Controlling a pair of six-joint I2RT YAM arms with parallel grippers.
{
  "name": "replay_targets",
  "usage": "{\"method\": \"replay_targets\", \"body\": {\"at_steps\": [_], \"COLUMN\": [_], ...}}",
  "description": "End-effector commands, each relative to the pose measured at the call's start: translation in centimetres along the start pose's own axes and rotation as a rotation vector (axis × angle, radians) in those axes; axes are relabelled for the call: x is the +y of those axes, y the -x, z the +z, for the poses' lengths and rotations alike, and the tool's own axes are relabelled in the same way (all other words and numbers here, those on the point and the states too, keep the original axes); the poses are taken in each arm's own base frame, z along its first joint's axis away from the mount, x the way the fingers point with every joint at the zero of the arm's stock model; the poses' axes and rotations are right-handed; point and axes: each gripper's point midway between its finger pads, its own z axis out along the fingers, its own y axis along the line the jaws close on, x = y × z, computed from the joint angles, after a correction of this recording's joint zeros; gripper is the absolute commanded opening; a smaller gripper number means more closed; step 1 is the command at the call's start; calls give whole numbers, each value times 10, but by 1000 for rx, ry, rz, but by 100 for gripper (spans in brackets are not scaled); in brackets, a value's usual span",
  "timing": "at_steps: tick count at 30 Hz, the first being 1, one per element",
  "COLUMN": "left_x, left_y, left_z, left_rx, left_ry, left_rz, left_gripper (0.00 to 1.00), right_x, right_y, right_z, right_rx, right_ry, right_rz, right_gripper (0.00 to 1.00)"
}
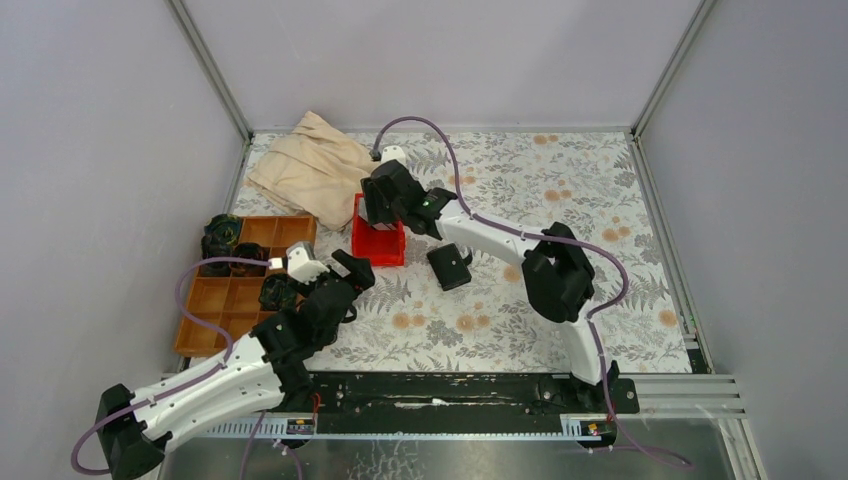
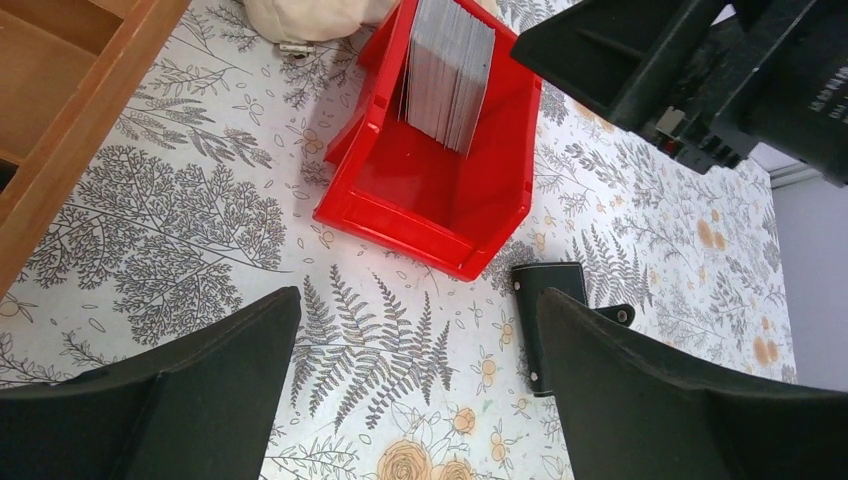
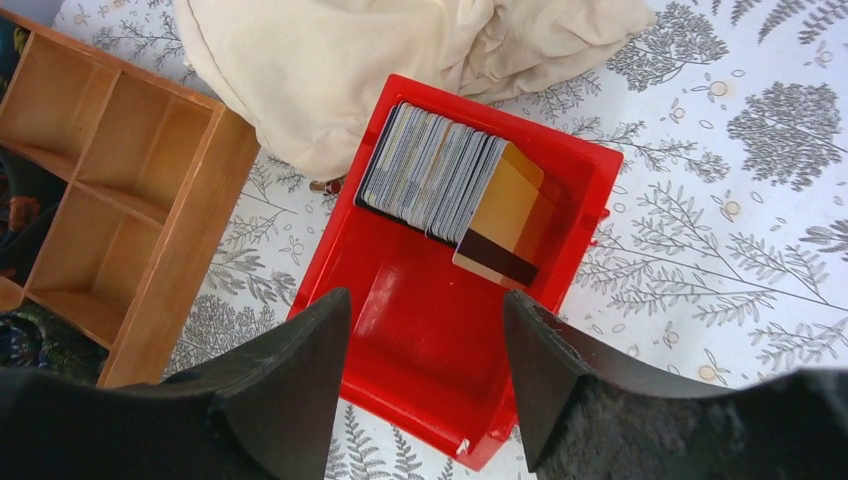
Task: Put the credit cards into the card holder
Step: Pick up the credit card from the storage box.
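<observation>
- We take the red bin (image 3: pixel 580 190) as our landmark. It sits on the floral surface (image 1: pixel 560 180), with a cream cloth (image 3: pixel 400 60) touching its back wall and a brown tray (image 3: pixel 215 215) near it on the left arm's side.
- The credit cards (image 3: pixel 430 175) stand on edge in a tight row at the back of the bin. A tan card (image 3: pixel 508 205) with a dark stripe leans at the front of the row.
- The card holder (image 2: pixel 555 315) lies closed on the surface, just beside the bin's low front corner and not touching it.
- The right pincer (image 3: pixel 425 305) hovers over the back half of the bin, jaws apart and holding nothing.
- The left pincer (image 2: pixel 417 300) hangs over the surface in front of the bin, jaws spread wide and empty.
- We judge the main risk to be the packed row: jaws going in could pinch several cards at once, or tip the row over.
- A finger catching the bin's wall could shove or tilt the bin.
- A thin, smooth card may slip or twist in the grip on its way to the holder, which has yet to be opened.
</observation>
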Motion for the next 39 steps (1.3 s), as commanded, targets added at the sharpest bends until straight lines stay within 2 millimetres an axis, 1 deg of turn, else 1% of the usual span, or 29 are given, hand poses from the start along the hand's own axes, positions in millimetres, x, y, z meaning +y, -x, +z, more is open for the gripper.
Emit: {"method": "replay_targets", "body": {"at_steps": [1,8,15,19,27,33,37,39], "left_x": [14,14,10,10,28,24,22,23], "left_y": [7,6,-3,-8,-14,-5,-6,-10], "left_z": [3,8,17,25,47,65,74,78], "left_rx": [-53,-66,-41,-26,-18,-59,-58,-44], "left_ry": [47,44,12,-14,-13,-59,-66,-67], "left_rz": [-1,-1,2,4,-76,-123,-119,-116], "left_gripper": [95,95,96,98,100,100,100,100], "right_x": [11,3,-1,-2,-4,-4,-8,-7], "right_y": [17,16,9,8,6,0,-4,-5], "right_z": [7,24,41,49,58,64,67,68], "right_rx": [-14,2,36,44,59,77,89,92], "right_ry": [59,78,102,114,135,148,147,152], "right_rz": [65,128,166,184,220,238,249,252], "right_gripper": [64,63,62,62,63,61,60,58]}}
